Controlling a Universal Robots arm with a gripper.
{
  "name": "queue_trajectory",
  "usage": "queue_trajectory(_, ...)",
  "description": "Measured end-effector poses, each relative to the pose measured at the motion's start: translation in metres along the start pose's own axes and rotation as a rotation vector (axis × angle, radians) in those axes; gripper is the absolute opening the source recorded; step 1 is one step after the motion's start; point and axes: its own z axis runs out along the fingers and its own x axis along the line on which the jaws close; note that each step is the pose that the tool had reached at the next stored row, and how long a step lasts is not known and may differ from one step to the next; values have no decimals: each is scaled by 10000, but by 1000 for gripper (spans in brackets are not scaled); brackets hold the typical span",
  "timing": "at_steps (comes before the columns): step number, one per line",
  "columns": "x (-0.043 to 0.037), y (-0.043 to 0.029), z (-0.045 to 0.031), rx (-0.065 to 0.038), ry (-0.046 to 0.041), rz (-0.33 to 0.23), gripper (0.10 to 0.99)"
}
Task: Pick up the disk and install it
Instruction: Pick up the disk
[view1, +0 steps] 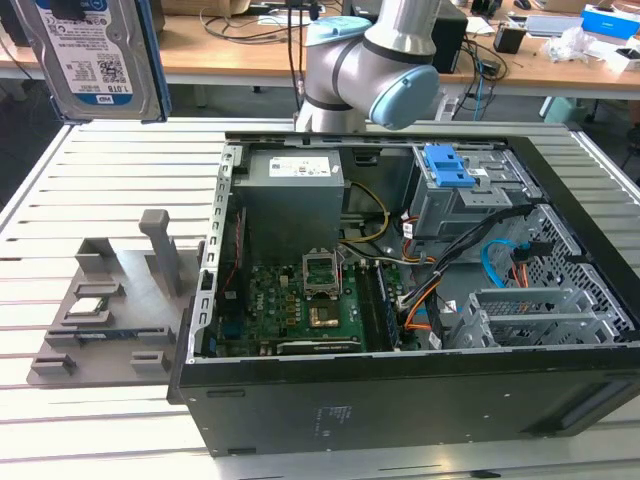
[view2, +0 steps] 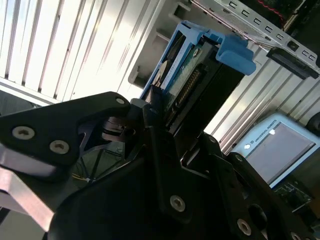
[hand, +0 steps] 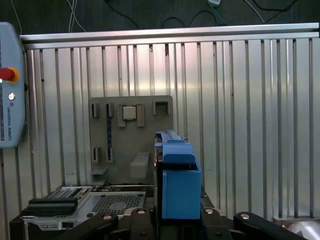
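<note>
**Surface and room.** A silver ribbed aluminium bench (view1: 110, 170) with long parallel slots carries the work. Beyond its far edge stand wooden desks (view1: 240, 55) strewn with cables.

**Surroundings.** An open black steel computer case (view1: 400, 400) lies on its side and covers the middle of the bench and its side at the exterior view's right. Inside it are a green motherboard (view1: 300, 300), a grey sheet-metal power supply box (view1: 295, 190), a blue plastic drive-bay latch (view1: 447, 165), and orange and blue cables. A flat grey plastic fixture plate (view1: 100, 330) with upright pegs lies just beside the case, toward the bench edge at the exterior view's left. A small square silver chip (view1: 90, 307) sits in one of its recesses. The grey jointed robot arm (view1: 370, 60), with pale blue joint caps, rises behind the far wall of the case. A pale grey teach pendant (hand: 7, 90) with a red button lies near one bench edge.

**Task item.** The flat rectangular silver metal hard drive (view1: 95, 55) has a blue-and-white label and blue plastic side rails. It is raised well clear of the bench, at the upper part of the exterior view's left.

**Gripper.** In the first wrist view the black gripper (hand: 176, 220) pinches the hard drive, which stands on edge. In the second wrist view its black fingers (view2: 160, 150) press against the drive's broad faces.
</note>
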Motion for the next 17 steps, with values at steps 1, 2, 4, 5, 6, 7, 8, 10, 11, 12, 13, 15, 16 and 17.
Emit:
queue_trajectory(1, -1, -33, 0, -1, 0, -1, 357)
queue_trajectory(2, -3, -72, 1, -1, 0, -1, 357)
queue_trajectory(4, -5, -131, 2, -1, 0, 0, 357)
queue_trajectory(5, -6, -157, 2, -1, 0, 0, 357)
queue_trajectory(6, -8, -205, 3, -1, 0, 0, 357)
queue_trajectory(7, -11, -261, 5, 0, 0, -1, 357)
queue_trajectory(8, -14, -315, 5, -1, 0, 0, 357)
queue_trajectory(10, -18, -384, 6, -2, 1, 0, 357)
queue_trajectory(11, -20, -426, 7, -1, 0, 0, 357)
queue_trajectory(12, -21, -456, 8, 0, -1, 0, 357)
queue_trajectory(13, -23, -501, 9, 0, 0, -2, 357)
queue_trajectory(15, -28, -583, 10, -1, 1, 0, 357)
queue_trajectory(16, -30, -618, 11, -1, 0, 1, 357)
queue_trajectory(17, -31, -652, 11, -1, 1, 0, 357)
